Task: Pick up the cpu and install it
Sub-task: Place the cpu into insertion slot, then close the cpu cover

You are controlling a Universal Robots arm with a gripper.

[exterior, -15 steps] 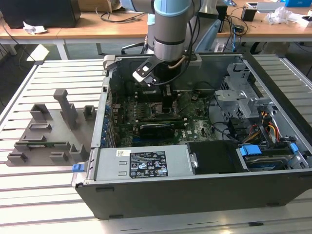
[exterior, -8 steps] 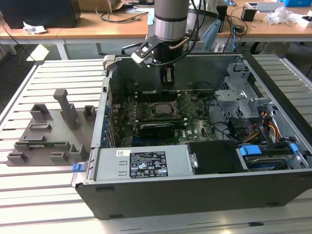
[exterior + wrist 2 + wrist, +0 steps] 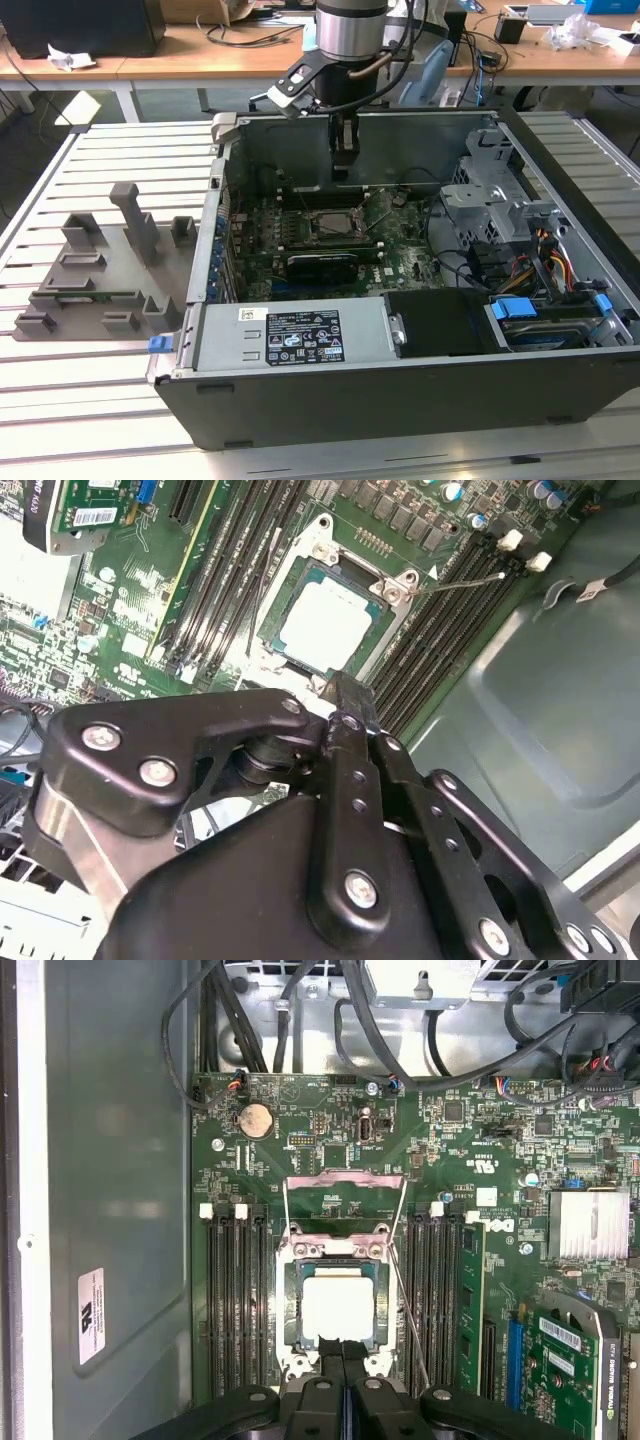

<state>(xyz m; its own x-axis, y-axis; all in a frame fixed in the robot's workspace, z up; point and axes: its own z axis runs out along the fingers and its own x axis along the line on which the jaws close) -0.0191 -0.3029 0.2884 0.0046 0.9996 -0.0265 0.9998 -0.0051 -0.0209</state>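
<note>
Cpu (image 3: 338, 1307) is seen seated in the socket (image 3: 290, 1260) of the motherboard (image 3: 300, 1130), between the memory slots, in the first wrist view. The claw (image 3: 343, 1352) is held just above its edge, fingers closed together, nothing gripped, inside the computer case (image 3: 400, 410).

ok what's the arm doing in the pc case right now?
The arm's gripper hangs inside the open computer case, above the motherboard's socket. The cpu already lies in that socket, silver top up, seen in both wrist views. The gripper's fingers are shut and hold nothing. The socket's hinged cover plate looks flipped open, not yet closed over the chip.
</note>
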